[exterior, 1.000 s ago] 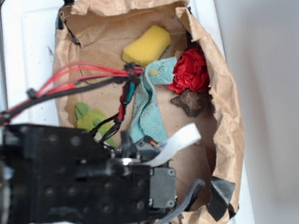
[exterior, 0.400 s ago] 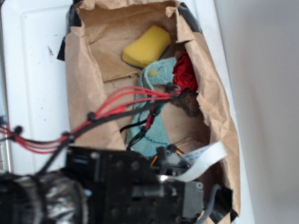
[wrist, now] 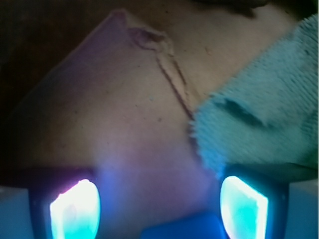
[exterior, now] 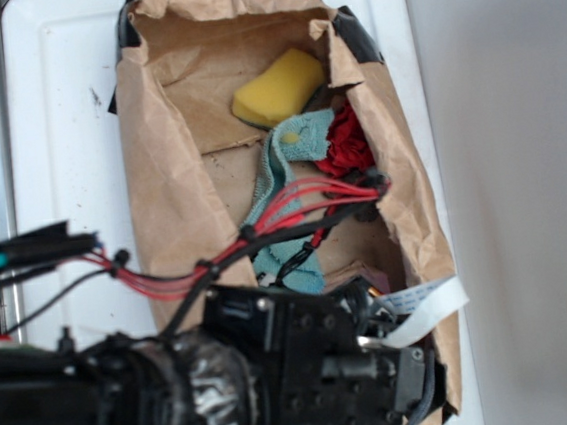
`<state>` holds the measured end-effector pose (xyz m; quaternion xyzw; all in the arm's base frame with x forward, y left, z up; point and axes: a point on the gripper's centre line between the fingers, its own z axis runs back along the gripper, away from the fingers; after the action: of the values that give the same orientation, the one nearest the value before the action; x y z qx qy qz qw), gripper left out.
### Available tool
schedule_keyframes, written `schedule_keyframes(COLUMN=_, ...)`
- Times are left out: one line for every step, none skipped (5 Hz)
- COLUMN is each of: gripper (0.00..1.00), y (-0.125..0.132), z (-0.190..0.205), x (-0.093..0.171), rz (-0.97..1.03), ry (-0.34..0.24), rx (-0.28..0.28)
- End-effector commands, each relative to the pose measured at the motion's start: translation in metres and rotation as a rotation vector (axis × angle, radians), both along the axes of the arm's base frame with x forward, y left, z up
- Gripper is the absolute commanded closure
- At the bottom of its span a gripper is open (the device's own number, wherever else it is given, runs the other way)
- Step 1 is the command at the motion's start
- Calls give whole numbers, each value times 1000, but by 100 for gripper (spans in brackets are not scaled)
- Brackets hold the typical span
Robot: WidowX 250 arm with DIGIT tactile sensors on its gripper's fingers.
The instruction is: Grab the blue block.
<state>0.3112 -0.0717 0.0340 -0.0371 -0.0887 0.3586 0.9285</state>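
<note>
**Colours in and around the paper bag**

The bag (exterior: pixel 170 183) was plain brown, edged with black tape (exterior: pixel 359 39). Beyond the claw (wrist: pixel 159 199) lay a yellow sponge (exterior: pixel 276 86), a pale teal cloth (exterior: pixel 278 178) carrying a small yellow spot, and a deep red crumpled thing (exterior: pixel 349 144). The arm (exterior: pixel 229 378) was black, trailed by red and black wires (exterior: pixel 284 217) and a white ribbon cable (exterior: pixel 423 309). Between the claw's glowing cyan-white fingers (wrist: pixel 75 209) showed a bright blue block (wrist: pixel 182 226). The tray (exterior: pixel 61 143) was white.
</note>
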Motion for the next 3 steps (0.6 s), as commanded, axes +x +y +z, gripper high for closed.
schedule_keyframes(gripper=0, y=2, z=16, x=10, rz=-55, ry=-67, rx=34)
schedule_keyframes(gripper=0, y=-2, z=16, x=9, rz=-60, ry=-66, rx=29)
schedule_keyframes(gripper=0, y=-2, z=15, x=8, rz=-64, ry=-68, rx=13)
